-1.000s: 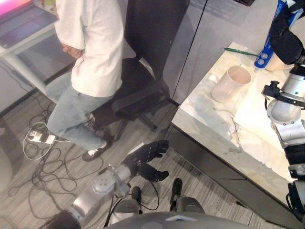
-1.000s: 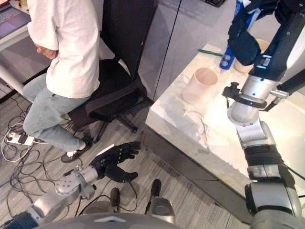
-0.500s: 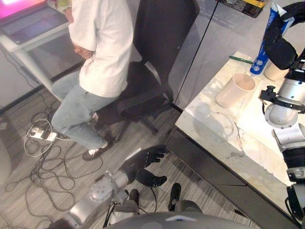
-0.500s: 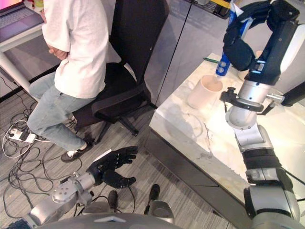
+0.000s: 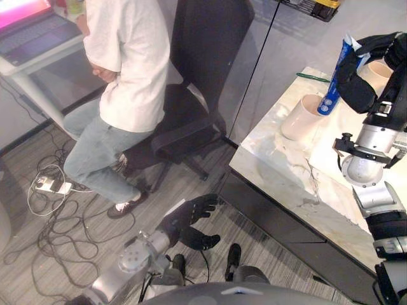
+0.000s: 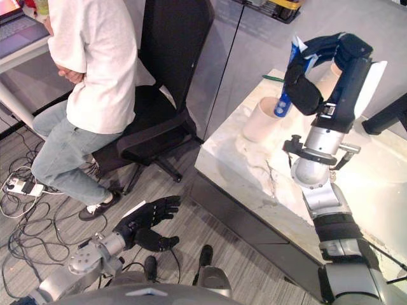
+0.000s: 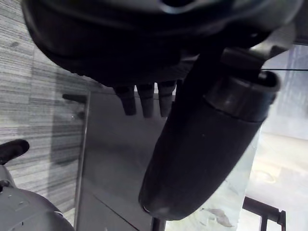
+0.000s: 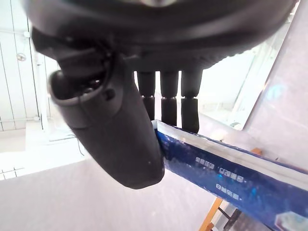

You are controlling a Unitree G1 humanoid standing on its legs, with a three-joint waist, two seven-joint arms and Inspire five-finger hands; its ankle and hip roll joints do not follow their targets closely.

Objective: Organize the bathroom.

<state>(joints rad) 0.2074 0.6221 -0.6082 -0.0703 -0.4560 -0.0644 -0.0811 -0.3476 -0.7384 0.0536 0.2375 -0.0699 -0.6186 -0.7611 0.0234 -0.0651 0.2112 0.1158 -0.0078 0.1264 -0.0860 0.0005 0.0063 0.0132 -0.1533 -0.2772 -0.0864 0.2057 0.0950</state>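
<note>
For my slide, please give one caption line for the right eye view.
Right robot hand holds a blue tube over a pale cup on the marble counter.

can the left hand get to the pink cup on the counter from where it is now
Probably not as things stand. The left hand hangs open low over the floor, below the counter edge, while the pink cup stands farther back on top, where the right hand holds the blue tube above it.

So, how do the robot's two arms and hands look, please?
Both arms are made of silver-grey rounded segments with black joints. The right arm has a black ring and bracket at the wrist. The left hand and right hand are black, with jointed fingers and a thick thumb.
</note>
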